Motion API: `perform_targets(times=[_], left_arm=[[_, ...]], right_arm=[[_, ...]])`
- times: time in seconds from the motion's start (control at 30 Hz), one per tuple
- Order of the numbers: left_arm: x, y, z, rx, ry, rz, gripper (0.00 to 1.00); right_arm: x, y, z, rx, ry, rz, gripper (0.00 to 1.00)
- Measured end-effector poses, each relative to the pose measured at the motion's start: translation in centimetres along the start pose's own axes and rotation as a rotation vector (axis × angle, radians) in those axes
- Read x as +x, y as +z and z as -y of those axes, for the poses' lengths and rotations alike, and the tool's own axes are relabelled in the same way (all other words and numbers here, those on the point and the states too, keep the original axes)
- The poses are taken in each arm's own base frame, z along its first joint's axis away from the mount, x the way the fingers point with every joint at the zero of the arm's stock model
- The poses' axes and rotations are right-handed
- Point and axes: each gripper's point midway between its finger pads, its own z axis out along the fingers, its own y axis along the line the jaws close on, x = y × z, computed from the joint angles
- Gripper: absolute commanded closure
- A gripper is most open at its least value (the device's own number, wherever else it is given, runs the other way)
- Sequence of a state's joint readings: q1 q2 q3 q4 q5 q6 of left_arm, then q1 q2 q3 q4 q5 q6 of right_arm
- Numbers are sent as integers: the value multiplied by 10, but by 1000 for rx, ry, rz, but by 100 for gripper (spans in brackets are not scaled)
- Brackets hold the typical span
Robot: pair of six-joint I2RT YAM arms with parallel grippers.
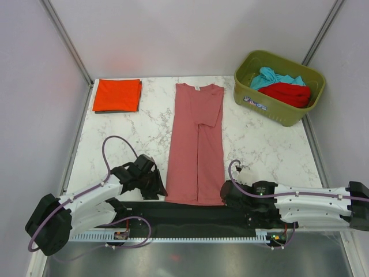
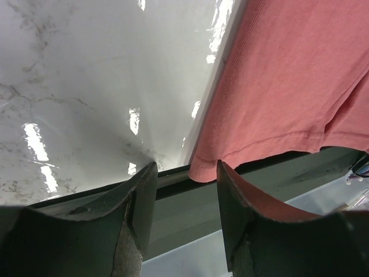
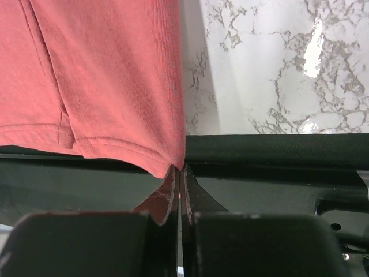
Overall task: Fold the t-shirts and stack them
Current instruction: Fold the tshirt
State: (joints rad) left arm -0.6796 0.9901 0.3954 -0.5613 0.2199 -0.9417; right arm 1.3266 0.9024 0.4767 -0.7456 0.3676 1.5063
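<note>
A bright orange-red t-shirt [image 1: 117,95] lies folded into a neat square at the far left corner of the marble table [image 1: 259,150]. Nearer, the left gripper [image 1: 157,187] sits low at the table's front edge. In its wrist view the left gripper [image 2: 185,170] has its fingers [image 2: 144,196] spread apart, with the lower left corner of the dusty pink t-shirt [image 2: 288,75] lying just ahead of the gap and neither finger touching the cloth.

The dusty pink t-shirt [image 1: 196,144] lies in the middle of the table as a long narrow strip, sides folded in, collar at the far end, and its hem over the dark strip [image 1: 196,213] along the near edge.

At the hem's right corner, the right gripper [image 1: 226,193] rests low. Seen from its wrist, the right gripper [image 3: 180,170] has its fingers pressed together, tips right at the corner of the hem [image 3: 161,164]; whether any cloth is caught between them cannot be told.

At the far right stands an olive-green bin [image 1: 277,112] holding a teal t-shirt [image 1: 271,77] and a bright red t-shirt [image 1: 288,93], both crumpled.
</note>
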Motion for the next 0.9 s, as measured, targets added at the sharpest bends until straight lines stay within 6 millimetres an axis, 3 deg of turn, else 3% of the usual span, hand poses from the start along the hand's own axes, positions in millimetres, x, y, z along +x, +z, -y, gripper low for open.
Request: perform_targets(times=[0.33,0.6,0.7,0.9], left_arm=[[6,6,11,35,-18,-4,52],[11,7,13,41,-27,-9,77],[11,7,15,47,-31,-8,97],[13,6,18,54,-20,-11,98]], right_arm=[[3,5,2,-5,9,-4,100],[3,5,4,-15,22,-4,100],[2,4,3,-26,29,-3,100],[2,2,3,-32,27,-2,100]])
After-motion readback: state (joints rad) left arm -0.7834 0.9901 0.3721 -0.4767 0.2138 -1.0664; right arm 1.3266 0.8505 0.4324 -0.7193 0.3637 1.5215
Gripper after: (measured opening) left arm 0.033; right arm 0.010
